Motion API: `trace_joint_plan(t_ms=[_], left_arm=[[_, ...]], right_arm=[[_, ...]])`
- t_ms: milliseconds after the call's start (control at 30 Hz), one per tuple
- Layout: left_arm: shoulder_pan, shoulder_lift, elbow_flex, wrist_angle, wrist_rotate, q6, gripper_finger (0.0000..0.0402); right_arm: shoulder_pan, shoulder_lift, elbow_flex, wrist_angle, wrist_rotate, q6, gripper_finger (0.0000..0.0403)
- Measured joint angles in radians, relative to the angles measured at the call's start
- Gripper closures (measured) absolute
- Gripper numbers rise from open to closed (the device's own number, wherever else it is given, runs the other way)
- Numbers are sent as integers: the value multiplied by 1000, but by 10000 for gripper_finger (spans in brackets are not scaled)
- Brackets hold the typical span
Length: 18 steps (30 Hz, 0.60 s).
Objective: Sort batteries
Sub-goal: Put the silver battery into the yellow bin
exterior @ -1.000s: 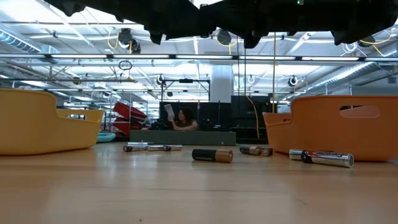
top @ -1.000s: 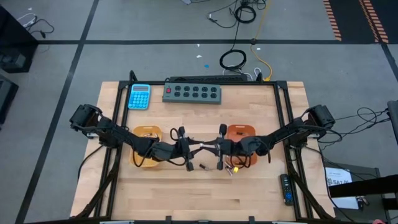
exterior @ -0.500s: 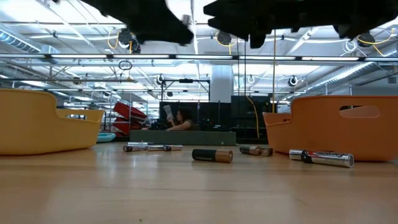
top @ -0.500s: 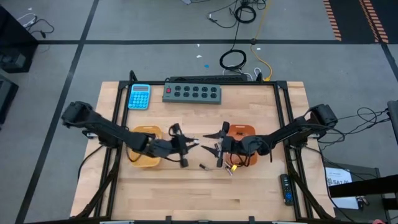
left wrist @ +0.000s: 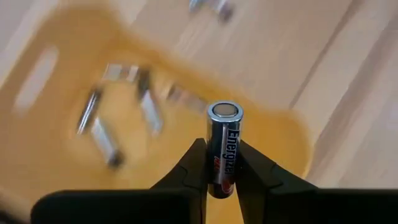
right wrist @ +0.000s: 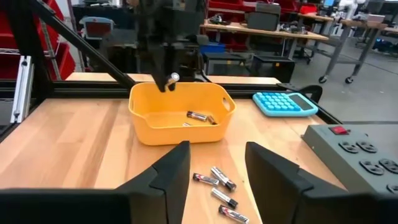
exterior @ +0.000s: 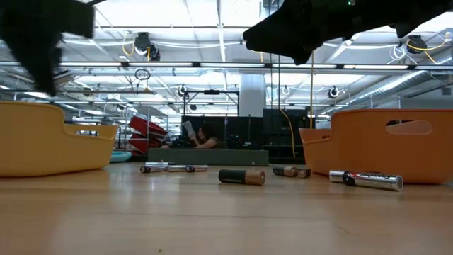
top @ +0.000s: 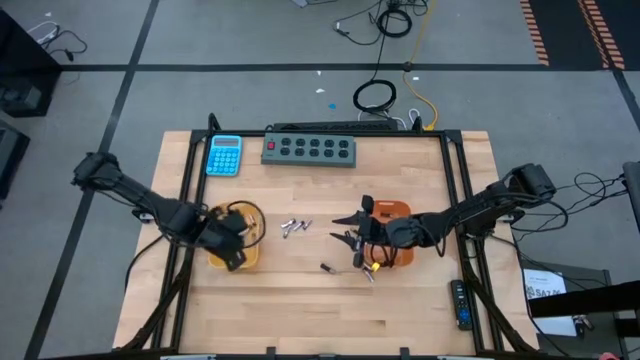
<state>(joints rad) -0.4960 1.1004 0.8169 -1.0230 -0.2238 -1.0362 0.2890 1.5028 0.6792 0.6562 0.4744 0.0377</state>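
Note:
My left gripper (left wrist: 222,150) hangs over the yellow tray (top: 238,212), shut on a silvery-grey battery (left wrist: 224,134). The right wrist view shows that battery (right wrist: 173,78) held roughly level above the tray (right wrist: 177,118), where several batteries lie. My right gripper (top: 350,238) is open beside the orange tray (top: 388,212), holding nothing. Loose batteries lie on the table: a small cluster (top: 295,227) at the middle, a dark one (top: 327,268) nearer the front, and more (top: 370,272) by the orange tray. My left gripper pinches the silvery-grey battery between its two fingers at the labelled half of the body (left wrist: 222,175). The battery lies across the fingers, and its ends stick out on either side of them. The fingers point down, and the battery is lifted clear above the yellow tray.
A blue calculator (top: 225,155) and a grey power strip (top: 310,149) sit along the far edge. In the low view, batteries (exterior: 242,176) lie between the yellow tray (exterior: 49,138) and the orange tray (exterior: 386,142). A person is in the room behind.
My left gripper has moved from the table's middle toward the left edge and now hangs over the yellow tray, carrying the battery with it. My right gripper has stayed by the orange tray and has tipped up toward level.

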Motion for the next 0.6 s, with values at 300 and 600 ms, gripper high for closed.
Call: trace_joint_plan(t_ms=[300,600], left_arm=[[-29,38,0,-46,60,-57,212],[86,87,0,130,23,94,150]], right_arm=[[0,0,0,-11,0,2,264],[-4,0,0,-19,-8,2,264]])
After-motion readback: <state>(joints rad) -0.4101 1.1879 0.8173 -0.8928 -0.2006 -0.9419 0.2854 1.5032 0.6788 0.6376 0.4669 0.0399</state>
